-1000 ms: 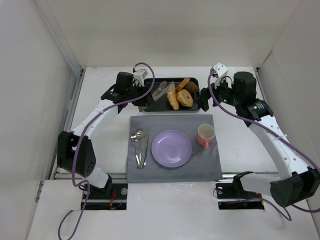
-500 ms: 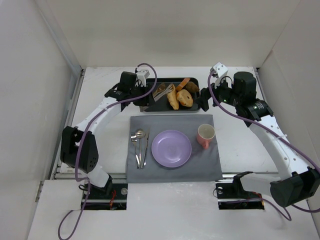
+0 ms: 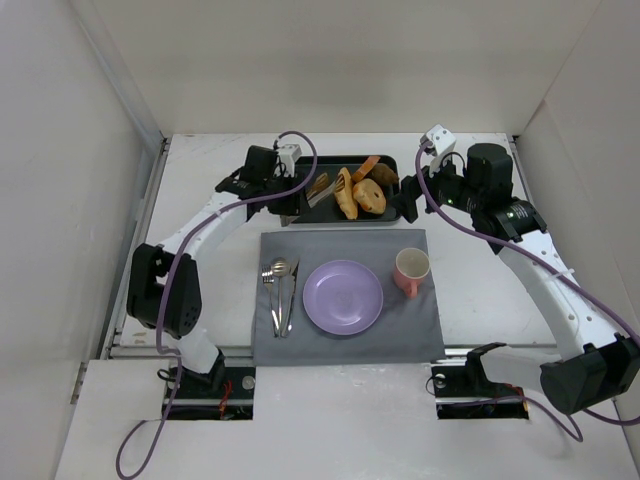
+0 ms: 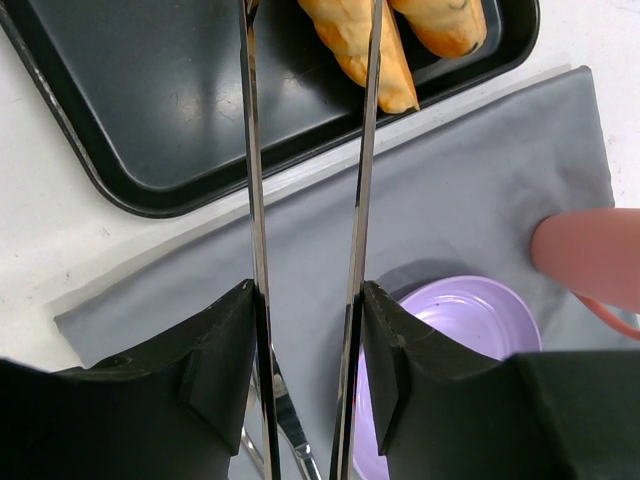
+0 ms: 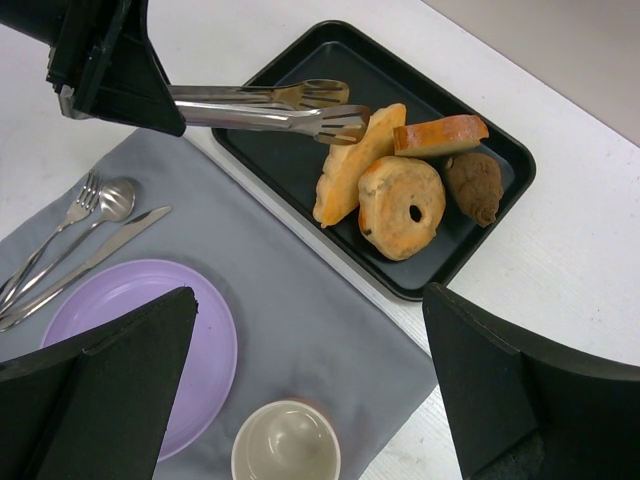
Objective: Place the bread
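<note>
The bread [image 3: 345,194] [image 5: 352,168] [image 4: 365,45], a long golden piece, lies in the black tray [image 3: 305,209] [image 5: 285,160] [image 4: 150,100] at the back. My left gripper [image 3: 288,193] [image 4: 305,320] [image 5: 160,105] is shut on a pair of metal tongs [image 5: 260,105] [image 4: 255,150]. The tongs reach over the tray with their arms slightly apart and their tips right at the bread's upper left end; nothing is between them. My right gripper [image 3: 408,195] [image 5: 310,300] hangs open and empty beside the tray's right end.
A ring-shaped bagel [image 5: 400,205], an orange slice [image 5: 440,133] and a dark brown chunk [image 5: 473,185] share the tray. On the grey cloth [image 3: 345,340] lie a purple plate [image 3: 343,297], cutlery [image 3: 280,290] to its left and a pink cup [image 3: 411,270] to its right.
My left arm has come down a little, lowering the tongs over the tray by the bread. The right arm has stayed still.
</note>
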Action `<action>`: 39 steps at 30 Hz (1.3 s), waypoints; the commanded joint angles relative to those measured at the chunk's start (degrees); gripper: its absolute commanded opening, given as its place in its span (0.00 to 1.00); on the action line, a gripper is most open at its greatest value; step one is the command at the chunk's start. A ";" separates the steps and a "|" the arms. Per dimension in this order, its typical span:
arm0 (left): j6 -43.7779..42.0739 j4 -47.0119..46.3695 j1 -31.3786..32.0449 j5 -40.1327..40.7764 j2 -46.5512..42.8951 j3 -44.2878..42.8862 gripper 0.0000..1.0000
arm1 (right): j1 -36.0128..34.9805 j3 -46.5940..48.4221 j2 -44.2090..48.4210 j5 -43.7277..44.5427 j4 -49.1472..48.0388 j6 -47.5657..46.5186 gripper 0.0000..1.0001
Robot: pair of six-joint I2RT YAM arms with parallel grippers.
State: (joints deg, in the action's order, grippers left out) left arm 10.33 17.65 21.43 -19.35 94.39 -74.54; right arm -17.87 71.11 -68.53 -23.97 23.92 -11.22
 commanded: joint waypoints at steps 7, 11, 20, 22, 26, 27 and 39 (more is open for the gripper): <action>-1.36 -1.13 0.37 -2.26 0.53 -3.15 0.40 | 0.03 0.61 1.03 0.68 -2.39 -0.73 1.00; -1.36 -1.13 0.37 -2.88 0.53 -3.15 0.40 | 0.03 0.61 1.03 0.68 -2.39 -0.73 1.00; -1.36 -1.13 0.89 -3.94 1.06 -3.15 0.40 | 0.03 0.61 1.03 0.68 -2.39 -0.73 1.00; -1.36 -1.13 0.89 -3.94 1.06 -3.15 0.40 | 0.03 0.61 1.03 0.68 -2.39 -0.73 1.00; -1.36 -0.60 1.42 -3.94 1.06 -3.67 0.40 | 0.03 0.61 1.03 0.68 -2.39 -0.73 1.00; -1.36 -0.60 1.42 -3.94 1.67 -3.68 0.40 | 0.03 0.61 1.03 0.68 -2.39 -0.73 1.00; -1.89 4.05 3.00 0.54 5.10 -7.99 0.29 | 0.03 0.61 1.03 0.68 -2.39 -0.73 1.00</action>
State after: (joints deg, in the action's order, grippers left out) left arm 9.30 20.84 23.62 -19.73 99.92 -79.46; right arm -17.87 71.11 -68.53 -23.33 23.92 -11.22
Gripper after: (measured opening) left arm 0.316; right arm 0.998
